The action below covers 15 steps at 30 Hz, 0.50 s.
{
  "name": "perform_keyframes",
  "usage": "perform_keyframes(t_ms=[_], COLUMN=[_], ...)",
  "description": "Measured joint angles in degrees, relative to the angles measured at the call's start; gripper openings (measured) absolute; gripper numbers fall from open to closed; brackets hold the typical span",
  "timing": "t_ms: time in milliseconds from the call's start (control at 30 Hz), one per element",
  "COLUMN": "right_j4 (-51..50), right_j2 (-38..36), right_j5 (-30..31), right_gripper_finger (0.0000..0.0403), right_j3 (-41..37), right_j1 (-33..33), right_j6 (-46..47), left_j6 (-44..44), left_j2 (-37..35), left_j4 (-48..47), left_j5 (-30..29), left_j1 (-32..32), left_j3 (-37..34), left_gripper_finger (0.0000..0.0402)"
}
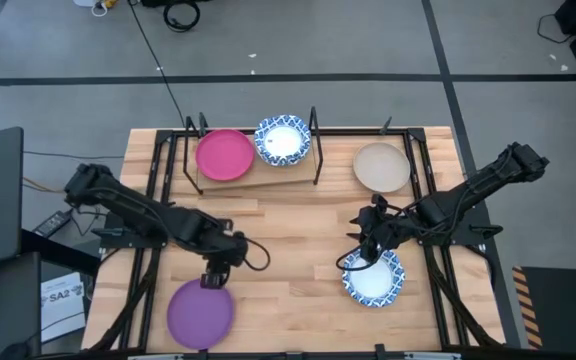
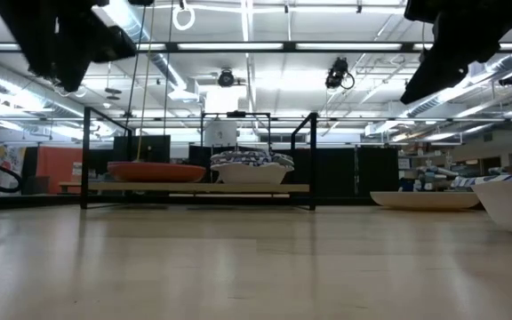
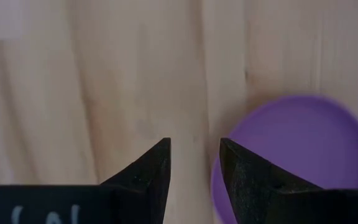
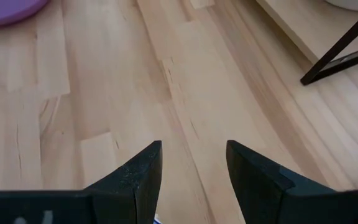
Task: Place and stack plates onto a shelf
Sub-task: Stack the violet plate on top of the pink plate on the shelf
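Pick-up stage, 2 plates shelved. Left gripper, jaws apart, over round purple plate; right gripper, likewise apart, just beyond blue-patterned plate. Next: descend, grasp rims.

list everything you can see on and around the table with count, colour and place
shelf: one, light wood board in a black frame, far middle of the table
pink plate: one, on the shelf's left half
blue-and-white plate: one, on the shelf's right half, beside the pink one
beige plate: one, on the table right of the shelf
purple plate: one, near left of the table
second blue-and-white plate: one, near right of the table
table: one, light wood
left end effector: one, dark, open, over the purple plate's far edge, holding nothing
right end effector: one, dark, open, just beyond the far edge of the near blue-and-white plate, holding nothing
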Motion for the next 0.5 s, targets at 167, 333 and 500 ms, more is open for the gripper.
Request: perform_keyframes(t_ms=[167,333,500], right_j4=[0.95,1.45,1.45], right_j2=[0.0,0.0,0.02], right_j5=[-0.03,-0.06,-0.1], right_gripper_finger=[0.0185,0.0185,0.0185], right_j3=[0.0,0.0,0.0], right_j1=[0.0,0.0,0.0], right_j6=[-0.39,-0.41,-0.42], left_j6=[5.0,9.23,12.19], left_j2=[4.76,8.95,12.86], left_j4=[0.28,0.73,0.92], left_j5=[4.26,7.36,11.0], left_j1=[-0.06,-0.13,-0.22], left_j3=[0.0,0.0,0.0], left_gripper_finger=[0.0143,0.0143,0.0143])
